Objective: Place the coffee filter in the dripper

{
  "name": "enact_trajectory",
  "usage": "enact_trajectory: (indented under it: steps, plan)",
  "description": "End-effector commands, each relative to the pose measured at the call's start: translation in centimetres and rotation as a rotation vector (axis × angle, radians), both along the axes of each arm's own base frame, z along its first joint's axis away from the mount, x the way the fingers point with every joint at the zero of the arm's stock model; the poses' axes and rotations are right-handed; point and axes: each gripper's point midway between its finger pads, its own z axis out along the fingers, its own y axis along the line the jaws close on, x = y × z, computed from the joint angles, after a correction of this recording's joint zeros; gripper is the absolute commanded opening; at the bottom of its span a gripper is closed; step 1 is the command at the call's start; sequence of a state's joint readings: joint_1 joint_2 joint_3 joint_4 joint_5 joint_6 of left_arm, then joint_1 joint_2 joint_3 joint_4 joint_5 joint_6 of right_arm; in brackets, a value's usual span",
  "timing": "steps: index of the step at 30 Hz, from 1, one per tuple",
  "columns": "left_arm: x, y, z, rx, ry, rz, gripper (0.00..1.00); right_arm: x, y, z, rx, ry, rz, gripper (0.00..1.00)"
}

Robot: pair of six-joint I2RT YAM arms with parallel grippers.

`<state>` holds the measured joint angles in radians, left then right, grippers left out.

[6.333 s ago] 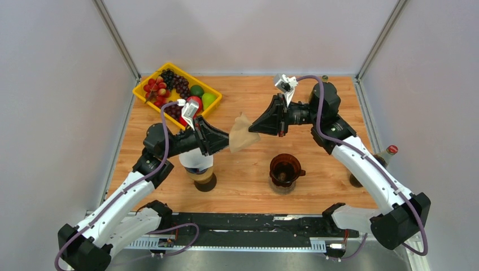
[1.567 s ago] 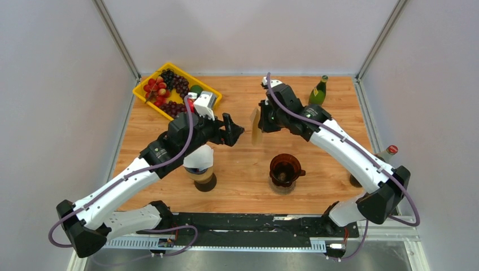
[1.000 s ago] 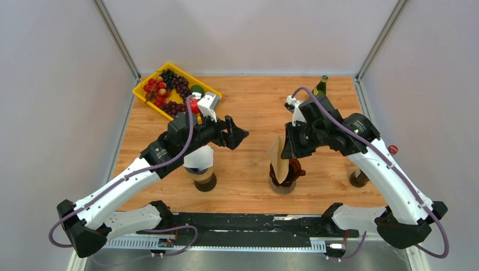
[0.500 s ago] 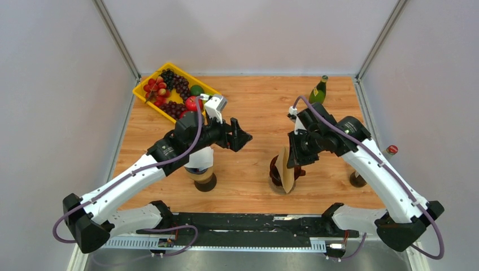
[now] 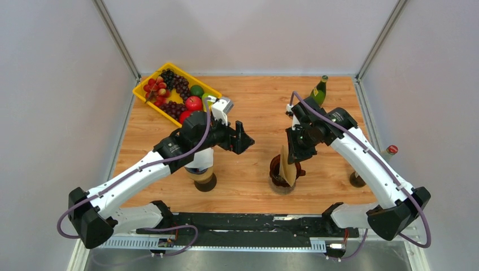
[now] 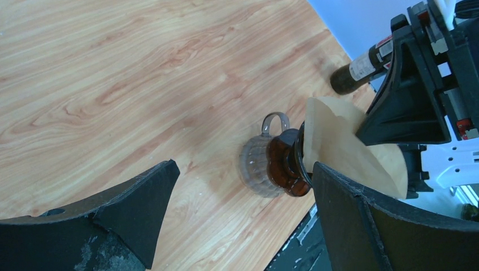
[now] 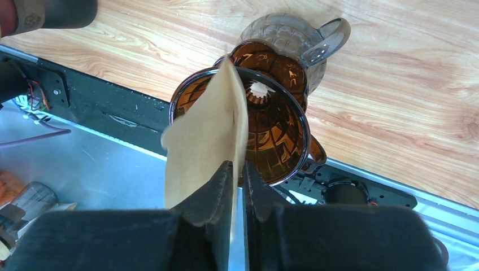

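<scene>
Shifted rightward since a second ago, the right pincer [image 7: 238, 166] pinches the one coffee filter [image 7: 209, 135] on edge, its far end in the mouth of the single dripper [image 7: 277, 130] on the glass server. The left pincer [image 5: 247, 138] hovers spread. Two bottles: green bottle [image 5: 320, 89] plain, red-capped bottle [image 5: 390, 151] half behind the right arm. The right wrist view shows the pinch.

Filter [image 7: 203, 141]: tan paper, folded flat, standing on edge, lower tip at dripper [image 7: 277, 132] mouth by the rim, not seated. Dripper: amber ribbed glass w/ handle, upright on clear glass server on wood table [image 7: 395, 84], front-center
</scene>
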<state>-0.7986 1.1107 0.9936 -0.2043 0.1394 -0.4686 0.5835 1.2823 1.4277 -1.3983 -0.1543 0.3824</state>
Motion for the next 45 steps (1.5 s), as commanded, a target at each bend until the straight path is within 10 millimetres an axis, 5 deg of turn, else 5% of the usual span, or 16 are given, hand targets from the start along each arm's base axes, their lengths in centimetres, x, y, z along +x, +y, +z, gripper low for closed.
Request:
enact_trajectory:
  steps: [1,8,21,29,36,45]
  plan:
    - [0.1,-0.5,1.7,-0.014,-0.039,-0.023,1.0,0.4,-0.8,0.0,-0.038,-0.022,-0.007,0.18]
    - [0.0,0.1,2.0,-0.001,-0.042,-0.008,1.0,1.6,-1.8,0.7,-0.088,-0.096,-0.014,0.41]
    - [0.1,1.1,1.5,0.036,-0.038,0.029,1.0,2.7,-3.4,2.5,-0.138,-0.22,-0.039,0.49]
    - [0.3,2.7,-0.8,0.109,-0.009,0.09,1.0,2.6,-3.2,3.0,-0.124,-0.236,-0.002,0.48]
    - [0.0,3.2,-0.9,0.098,-0.01,0.106,1.0,2.3,-1.8,4.0,-0.071,-0.251,0.045,0.39]
    - [0.0,3.4,-1.0,0.11,-0.006,0.113,1.0,1.0,-1.0,2.1,-0.058,-0.169,0.085,0.22]
